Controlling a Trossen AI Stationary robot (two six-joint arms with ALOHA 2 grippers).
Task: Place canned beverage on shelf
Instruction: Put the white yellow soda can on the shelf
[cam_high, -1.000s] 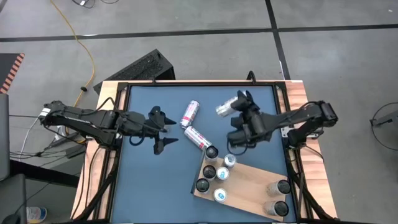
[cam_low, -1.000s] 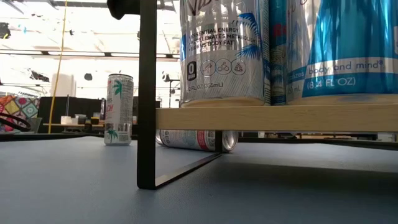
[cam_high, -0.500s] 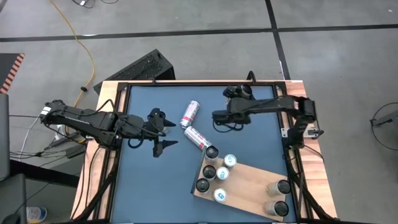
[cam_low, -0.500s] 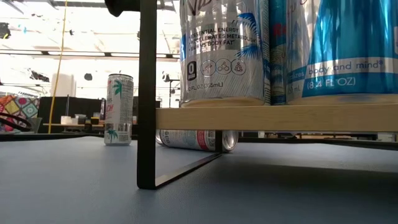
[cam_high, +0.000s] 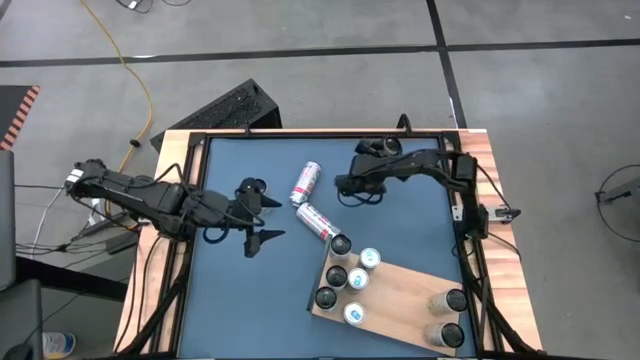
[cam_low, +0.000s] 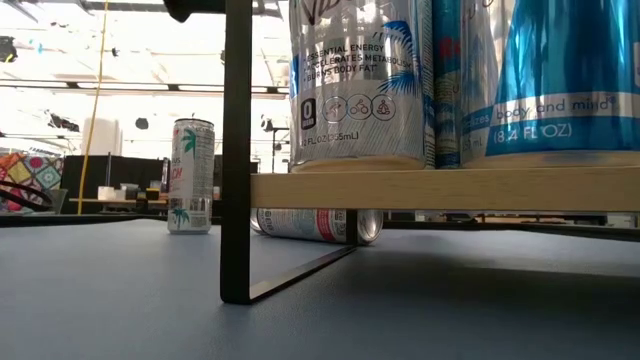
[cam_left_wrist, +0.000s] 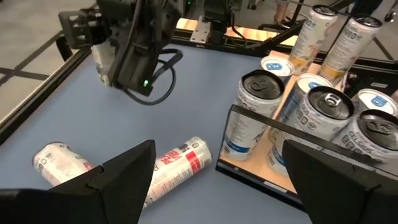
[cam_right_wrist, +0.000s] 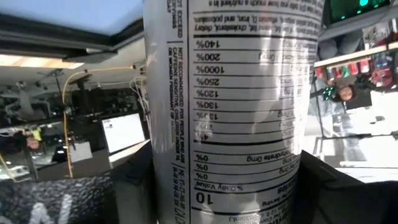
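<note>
My right gripper (cam_high: 346, 185) hangs over the far middle of the blue-grey tabletop, shut on a silver beverage can (cam_right_wrist: 230, 93) that fills its wrist view. In the high view the gripper hides all but that can's dark round end. The left wrist view shows the right gripper (cam_left_wrist: 127, 53) with a pale bit of the can (cam_left_wrist: 103, 62) beside it. My left gripper (cam_high: 274, 213) hovers open over the table's left half with nothing between its fingers. The shelf (cam_high: 400, 292), a light wooden board on dark legs, stands at the near right with several cans upright on it. My right gripper pinches the can's printed side wall (cam_right_wrist: 186, 186) between its two fingers (cam_right_wrist: 134, 183), one on each side. The fingers come nearly level from the near side and lie across the can's length. Whether an end of the can touches the table does not show.
Two white-and-pink cans lie on their sides mid-table (cam_high: 306, 181) (cam_high: 314, 221), the nearer one close to the shelf's far corner. In the low view a can (cam_low: 192, 177) stands upright far back, left of the shelf's leg (cam_low: 235, 150). Bare tabletop lies at near left (cam_high: 240, 300).
My right arm has swung toward the table's far edge and left and has sunk, its wrist rolling. The can, which showed beside the gripper in the high view a second ago, now shows only its dark round end.
</note>
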